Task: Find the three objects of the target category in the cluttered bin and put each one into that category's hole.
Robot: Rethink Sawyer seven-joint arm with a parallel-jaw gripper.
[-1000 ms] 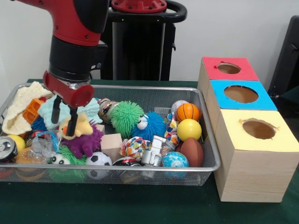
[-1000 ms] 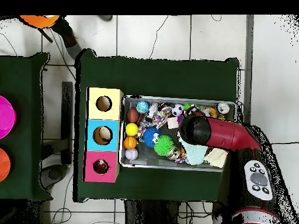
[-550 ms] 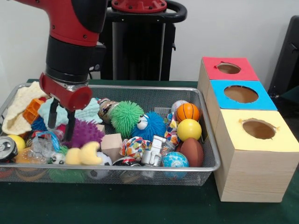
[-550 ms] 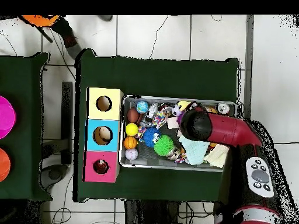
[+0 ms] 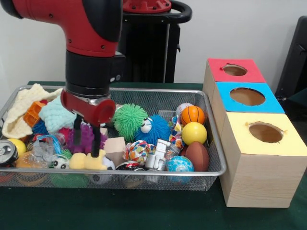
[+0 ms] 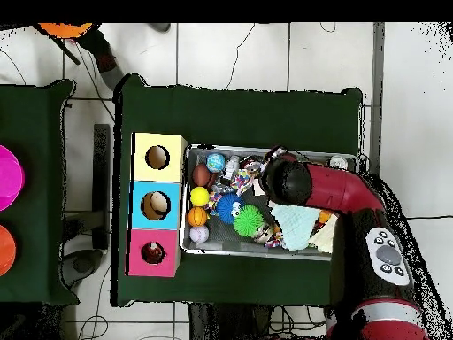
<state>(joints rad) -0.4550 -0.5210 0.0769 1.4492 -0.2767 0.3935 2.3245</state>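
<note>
From the front, the red and black arm's claw (image 5: 87, 141) hangs low in the wire mesh bin (image 5: 211, 139), its two dark prongs spread apart and empty, one tip touching the soft yellow plush toy (image 5: 88, 161) just below and the purple spiky rubber ball (image 5: 86, 136) right behind it. From overhead, the arm hides the claw over the bin's end far from the yellow-topped (image 6: 157, 158), blue-topped (image 6: 155, 205) and red-topped (image 6: 152, 252) wooden hole boxes. I judge this the search-and-grasp step: next the prongs should settle round the yellow toy and close.

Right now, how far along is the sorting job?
Nothing looks sorted yet: the bin is still crowded. The gripper stands open over the yellow plush toy, holding nothing. Finding three targets and dropping them into a box hole remains.
</note>
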